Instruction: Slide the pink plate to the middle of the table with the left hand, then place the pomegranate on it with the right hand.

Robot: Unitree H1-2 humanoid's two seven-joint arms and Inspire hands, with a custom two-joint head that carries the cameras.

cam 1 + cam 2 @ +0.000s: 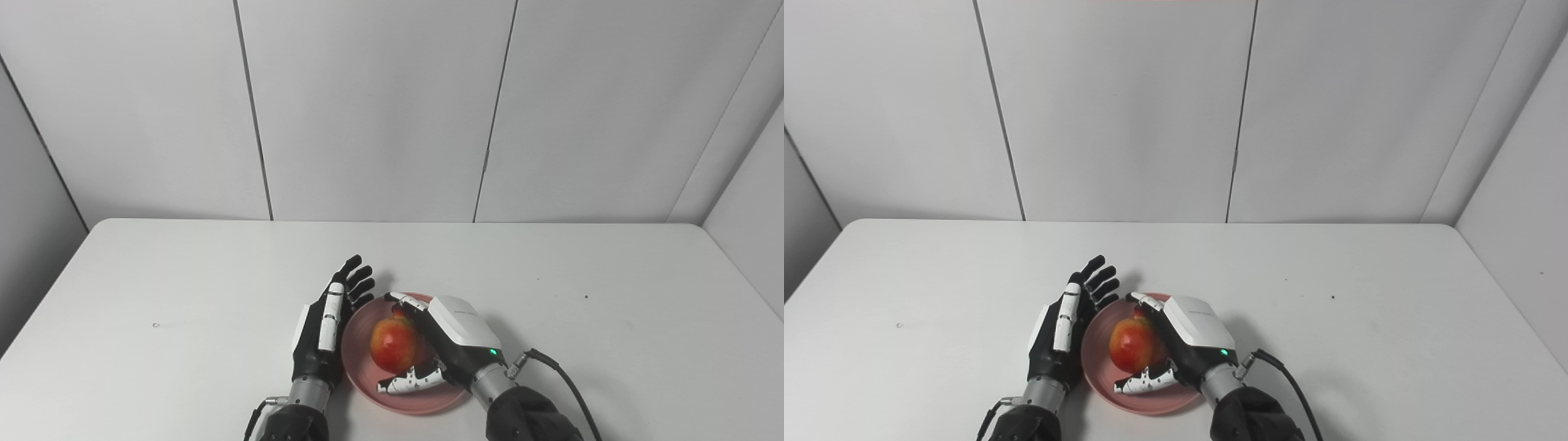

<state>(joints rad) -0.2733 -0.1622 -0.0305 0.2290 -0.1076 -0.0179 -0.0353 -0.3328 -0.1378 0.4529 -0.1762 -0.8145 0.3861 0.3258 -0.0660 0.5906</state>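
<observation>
The pink plate (422, 401) lies near the table's front edge, about midway across. The red-yellow pomegranate (392, 343) rests on it. My right hand (450, 340) is wrapped around the fruit from the right, fingers over its far side and thumb along its near side, shut on it. My left hand (324, 331) stands on edge against the plate's left rim, open, fingers straight and pointing away from me, holding nothing. The right part of the plate is hidden under the right hand.
The white table (184, 294) meets grey wall panels at the back and on both sides. A black cable (563, 376) loops from my right wrist over the table on the right.
</observation>
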